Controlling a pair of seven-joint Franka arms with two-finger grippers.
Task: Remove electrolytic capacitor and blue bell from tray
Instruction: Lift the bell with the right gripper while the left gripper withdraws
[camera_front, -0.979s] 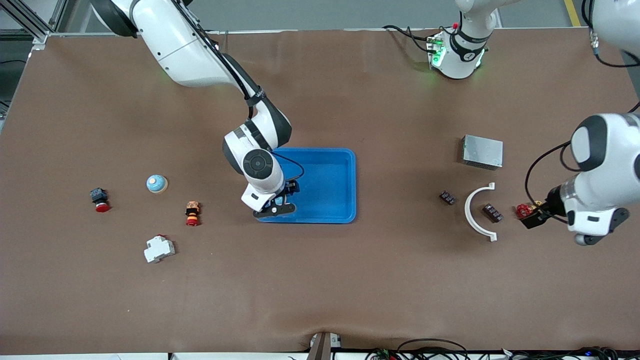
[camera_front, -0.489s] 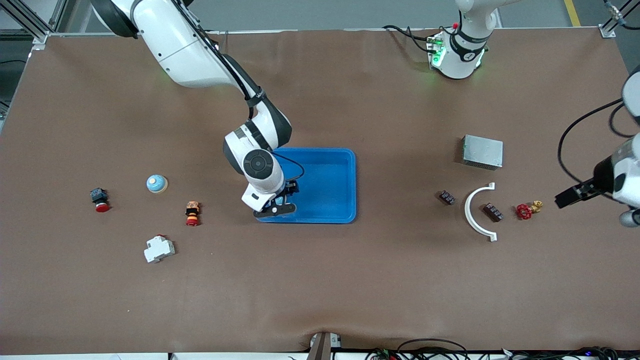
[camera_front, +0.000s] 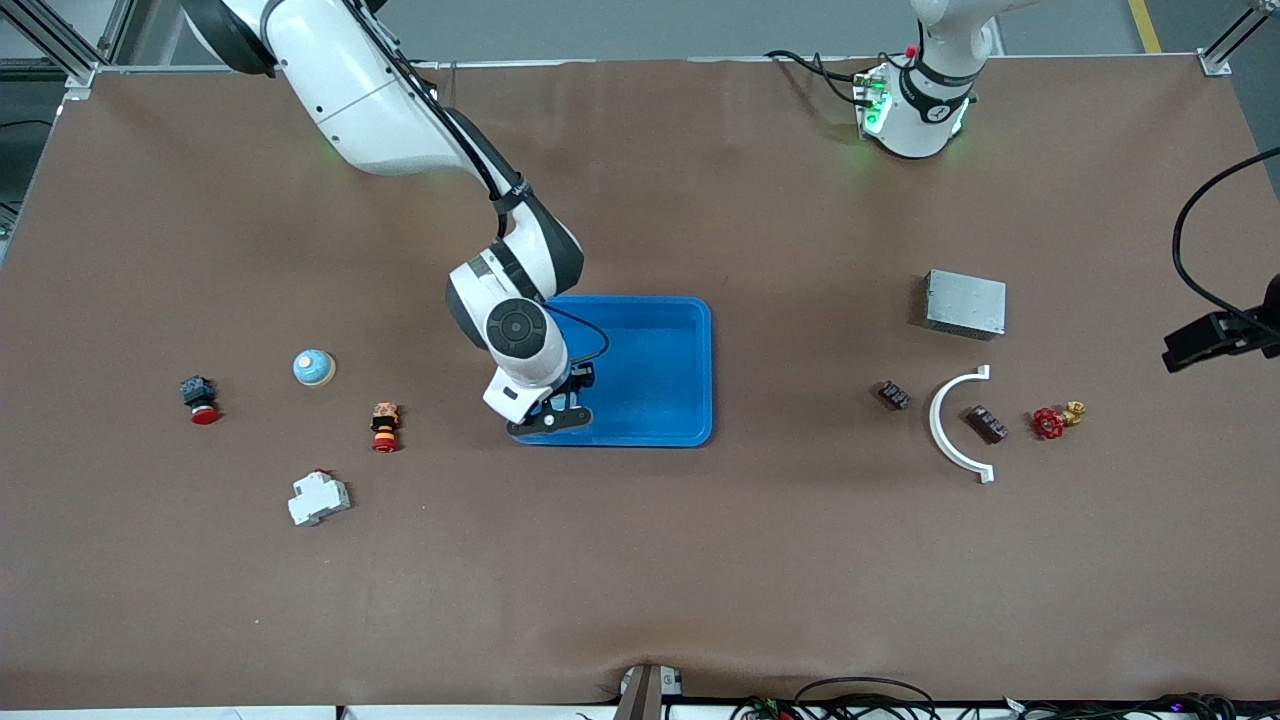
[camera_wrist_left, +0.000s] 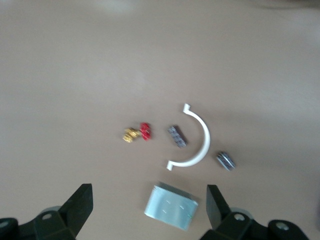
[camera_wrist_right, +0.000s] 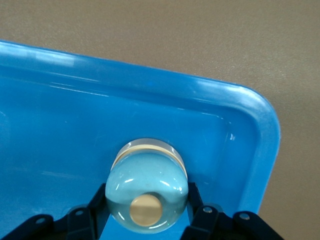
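- The blue bell (camera_wrist_right: 148, 186) sits in the tray (camera_front: 660, 370), in the tray corner nearest the front camera at the right arm's end.
- The right gripper (camera_wrist_right: 148, 212) is down in that corner, and its fingers (camera_wrist_right: 100, 197) are clamped on the sides of the bell's dome.
- The bell looks small, hard and shiny, so I think it is light but slippery. Its round top could slide out of a loose grip. Holding it low on both sides, near the pale ring, looks safest.
- The tray is smooth plastic and may shift if it gets bumped.
- In the front view the right arm covers the bell, so only the wrist view shows it.
- I cannot find the electrolytic capacitor in the tray. The rest of the tray looks bare.
- A second bell (camera_front: 313, 367) sits on the worktop (camera_front: 640, 560), toward the right arm's end.
- The left gripper (camera_wrist_left: 150, 215) is moving with its fingers apart, holding nothing, high over the left arm's end of the worktop, above a grey box (camera_wrist_left: 171, 212) and a white curved piece (camera_wrist_left: 196, 142).
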